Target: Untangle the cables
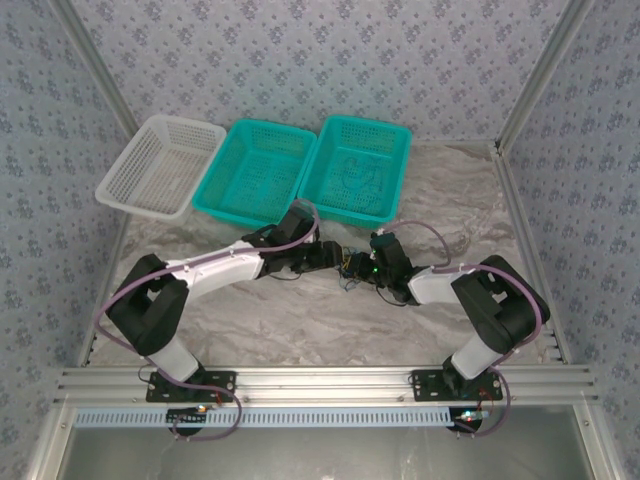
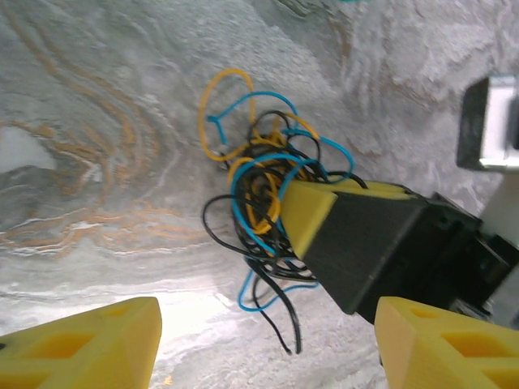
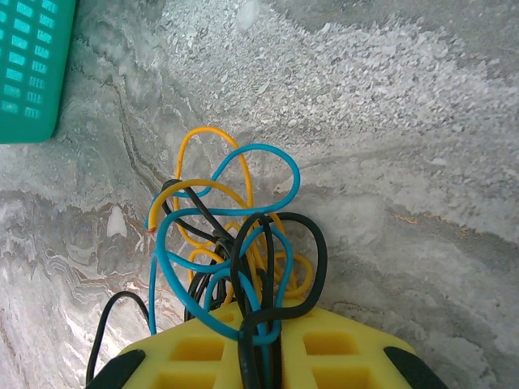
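Far side of the grey marble-patterned table point(image 1: 300, 325), from the left: one white lattice plastic basket point(image 1: 140, 203), then two teal lattice plastic baskets side by side, the middle one point(image 1: 240, 214) and the right one point(image 1: 345, 218). The three rims touch or nearly touch.

The left arm point(image 1: 215, 262), white and black, reaches from its base at the near left toward the table centre. The left gripper point(image 1: 335, 257) point(image 2: 259, 356) is low over the table. Its yellow fingers point(image 2: 81, 344) stand wide apart with a clump of cables just ahead of them. It has hold of nothing.

The cables point(image 1: 350, 270) point(image 2: 259, 186) point(image 3: 227, 219), thin black, orange-yellow and blue wires knotted in a small clump, are at the table centre, near side of the right teal basket and between the two grippers. Loops of yellow and blue spread out on the marble. A black strand trails toward the left gripper.

The right gripper point(image 1: 367, 265) point(image 2: 320, 215) point(image 3: 261, 344) meets the clump from the right. Its yellow pads point(image 3: 195, 352) are pressed together with black and blue strands pinched in the seam. It grips the cables.

The right arm point(image 1: 480, 290) runs back to its base at the near right.
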